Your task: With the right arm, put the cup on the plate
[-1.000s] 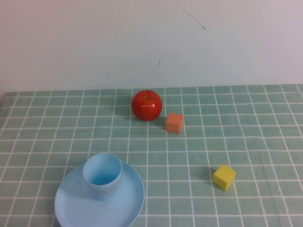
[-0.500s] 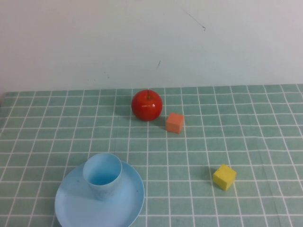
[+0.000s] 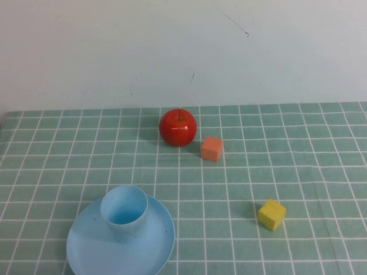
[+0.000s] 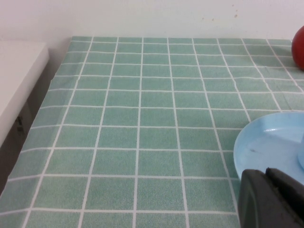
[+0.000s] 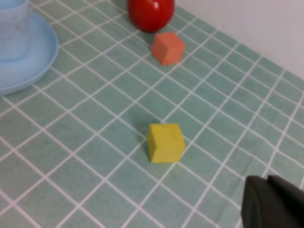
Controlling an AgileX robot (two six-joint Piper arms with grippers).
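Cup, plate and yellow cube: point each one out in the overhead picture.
cup (image 3: 124, 212): high view, on its front wall below the rim.
plate (image 3: 92, 247): high view, on the bare surface left of the cup.
yellow cube (image 3: 271, 214): high view, on the middle of the cube.

I see the light-blue cup standing upright, mouth up. It sits on the round light-blue plate.
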